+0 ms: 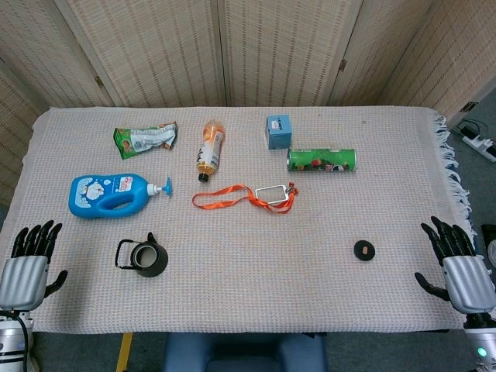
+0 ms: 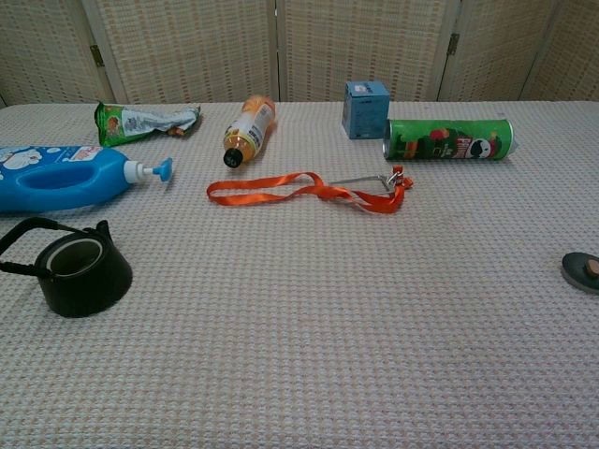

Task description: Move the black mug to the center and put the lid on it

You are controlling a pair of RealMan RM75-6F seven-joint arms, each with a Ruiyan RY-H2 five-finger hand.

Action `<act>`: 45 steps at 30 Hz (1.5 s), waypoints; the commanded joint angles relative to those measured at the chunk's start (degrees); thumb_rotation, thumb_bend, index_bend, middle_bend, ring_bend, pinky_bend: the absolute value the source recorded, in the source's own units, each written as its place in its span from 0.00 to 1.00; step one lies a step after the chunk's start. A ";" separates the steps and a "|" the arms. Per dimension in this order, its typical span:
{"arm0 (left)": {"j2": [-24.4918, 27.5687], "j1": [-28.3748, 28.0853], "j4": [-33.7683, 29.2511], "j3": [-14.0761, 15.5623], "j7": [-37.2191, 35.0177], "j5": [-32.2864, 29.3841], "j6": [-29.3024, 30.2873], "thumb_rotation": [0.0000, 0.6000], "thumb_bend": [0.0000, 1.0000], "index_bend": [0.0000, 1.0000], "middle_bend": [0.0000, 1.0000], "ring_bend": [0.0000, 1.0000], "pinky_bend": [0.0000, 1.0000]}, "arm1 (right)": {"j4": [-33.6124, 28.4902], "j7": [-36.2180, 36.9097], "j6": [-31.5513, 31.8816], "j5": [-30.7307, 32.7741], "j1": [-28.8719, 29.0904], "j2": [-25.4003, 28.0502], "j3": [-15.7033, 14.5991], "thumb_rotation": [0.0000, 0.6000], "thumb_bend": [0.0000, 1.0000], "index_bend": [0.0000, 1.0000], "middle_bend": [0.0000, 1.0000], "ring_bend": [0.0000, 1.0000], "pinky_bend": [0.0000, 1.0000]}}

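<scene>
The black mug [image 1: 147, 258] stands upright near the table's front left, its handle pointing left; the chest view shows the black mug [image 2: 79, 272] at the left with an open top. The small round black lid [image 1: 364, 250] lies flat at the front right, and the lid [image 2: 586, 270] is cut by the chest view's right edge. My left hand [image 1: 27, 263] hovers at the front left corner, fingers spread, holding nothing. At the front right corner my right hand [image 1: 457, 263] is also spread and empty. Neither hand shows in the chest view.
A blue detergent bottle [image 1: 108, 194] lies behind the mug. An orange lanyard with a card holder [image 1: 248, 198] lies mid-table. Further back are a green snack bag [image 1: 145, 139], an orange drink bottle [image 1: 209, 147], a small blue box [image 1: 278, 131] and a green chip can [image 1: 321, 160].
</scene>
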 commanded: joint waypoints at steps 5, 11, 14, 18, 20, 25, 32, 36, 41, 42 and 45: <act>0.25 -0.14 0.02 0.23 0.20 0.94 0.21 1.00 0.24 0.02 0.00 0.03 0.00 | 0.62 0.50 0.24 -0.16 0.05 -0.21 0.01 1.00 0.27 0.00 0.00 0.04 0.00; -0.05 -0.60 1.21 0.65 -1.48 2.81 0.03 1.00 0.24 0.04 0.00 0.04 0.00 | 0.94 1.06 1.08 -0.53 -0.18 -0.07 0.01 1.00 0.27 0.00 0.00 0.05 0.00; -0.40 -1.17 2.48 0.84 -2.17 3.73 -0.56 1.00 0.25 0.06 0.01 0.06 0.00 | 0.73 1.20 1.57 -0.62 -0.40 0.42 0.04 1.00 0.27 0.00 0.00 0.06 0.00; -0.70 -2.62 4.46 0.88 -3.05 4.59 -2.48 1.00 0.25 0.07 0.03 0.07 0.00 | 0.15 1.18 2.51 -0.91 -0.68 1.33 0.20 1.00 0.27 0.00 0.00 0.06 0.00; -1.12 -3.70 6.17 0.81 -4.09 5.24 -3.69 1.00 0.25 0.08 0.04 0.08 0.00 | -0.25 1.02 2.99 -1.04 -0.80 1.79 0.31 1.00 0.27 0.00 0.00 0.06 0.00; -3.19 -6.49 11.46 1.11 -7.30 7.41 -6.63 1.00 0.28 0.10 0.07 0.10 0.00 | -1.01 0.75 3.66 -1.71 -0.97 2.33 0.25 1.00 0.27 0.00 0.00 0.06 0.00; -5.72 -9.64 17.02 1.14 -8.81 8.13 -10.26 1.00 0.29 0.10 0.07 0.10 0.00 | -1.36 0.70 4.59 -2.15 -1.55 2.56 -0.01 1.00 0.27 0.00 0.00 0.06 0.00; -7.20 -10.43 19.50 1.27 -8.27 7.52 -11.55 1.00 0.29 0.10 0.07 0.10 0.00 | -1.39 0.74 5.22 -2.26 -2.01 2.56 -0.16 1.00 0.27 0.00 0.00 0.07 0.00; -7.90 -10.14 20.66 1.85 -8.26 6.22 -12.23 1.00 0.29 0.09 0.07 0.10 0.00 | -1.32 0.78 4.94 -2.08 -2.03 2.34 -0.20 1.00 0.27 0.00 0.00 0.06 0.00; -8.00 -10.13 20.78 1.93 -8.38 6.02 -12.41 1.00 0.29 0.09 0.07 0.10 0.00 | -1.32 0.74 4.83 -2.06 -1.96 2.30 -0.17 1.00 0.27 0.00 0.00 0.06 0.00; -8.75 -10.47 21.64 2.15 -9.32 6.05 -12.80 1.00 0.29 0.08 0.07 0.10 0.00 | -1.29 0.67 4.56 -2.11 -1.76 2.15 -0.12 1.00 0.27 0.00 0.00 0.06 0.00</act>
